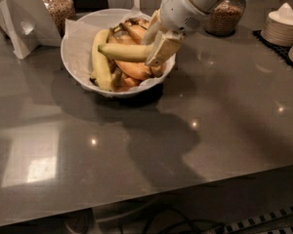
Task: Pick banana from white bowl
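The white bowl [83, 84], lined with crinkled white paper, stands at the back left of the dark table. My gripper [155, 50] hangs over the bowl's right side. It is shut on the right end of the pale yellow banana [123, 52] and holds it level, just above the other fruit. The banana's left tip points to the left. A second yellow banana [100, 62] lies along the bowl's left side. Several orange-brown bananas [134, 69] lie under the held one.
Two glass jars of grain [58, 6] [225, 17] stand behind the bowl. A white folded stand [19, 26] is at the back left. Stacked off-white dishes [283, 26] sit at the far right. The table's front edge [161, 194] runs across the bottom.
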{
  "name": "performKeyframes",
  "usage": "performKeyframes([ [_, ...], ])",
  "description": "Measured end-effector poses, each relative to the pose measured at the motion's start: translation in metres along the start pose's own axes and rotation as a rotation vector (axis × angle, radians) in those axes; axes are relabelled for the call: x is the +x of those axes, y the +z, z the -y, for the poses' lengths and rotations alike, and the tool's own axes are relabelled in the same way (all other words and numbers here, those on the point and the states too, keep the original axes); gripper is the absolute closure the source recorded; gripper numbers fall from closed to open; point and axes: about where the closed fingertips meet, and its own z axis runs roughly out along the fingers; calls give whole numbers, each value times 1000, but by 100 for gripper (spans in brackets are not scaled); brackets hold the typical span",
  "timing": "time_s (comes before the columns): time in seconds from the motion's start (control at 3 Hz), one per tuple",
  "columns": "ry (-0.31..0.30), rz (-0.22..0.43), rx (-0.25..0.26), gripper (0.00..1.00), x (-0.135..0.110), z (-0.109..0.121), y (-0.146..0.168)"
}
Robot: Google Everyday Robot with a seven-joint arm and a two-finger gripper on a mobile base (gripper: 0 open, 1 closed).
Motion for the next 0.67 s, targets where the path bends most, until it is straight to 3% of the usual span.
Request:
performKeyframes([
  [0.33, -15, 58, 14, 100, -10, -5, -27],
  [0.67, -43, 167, 16, 100, -23, -22, -50],
])
